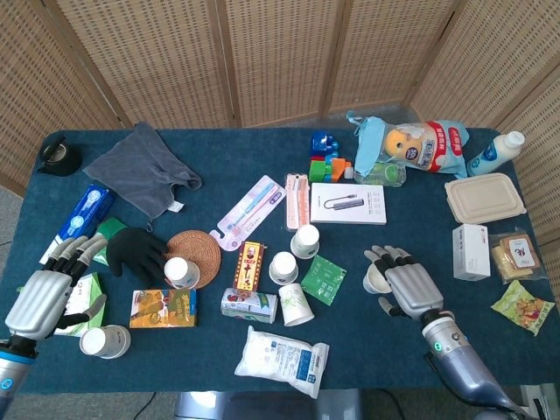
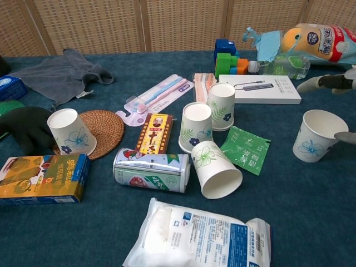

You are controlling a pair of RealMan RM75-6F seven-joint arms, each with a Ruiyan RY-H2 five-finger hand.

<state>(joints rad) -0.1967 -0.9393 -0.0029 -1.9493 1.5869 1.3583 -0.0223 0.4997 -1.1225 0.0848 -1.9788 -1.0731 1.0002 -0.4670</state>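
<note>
My right hand hovers open at the right side of an upright floral paper cup, its fingers spread over the cup's rim. In the chest view, fingers show above and behind that cup, and a thumb tip sits at the cup's right side; I see no grip on it. My left hand is open at the table's left front, over a green-and-white carton. Another paper cup stands just in front of it. The left hand is outside the chest view.
Several more paper cups, a lying can, a green sachet, a white pouch, a yellow box, a woven coaster and a black glove crowd the middle. Snack packs and a lidded tray lie right.
</note>
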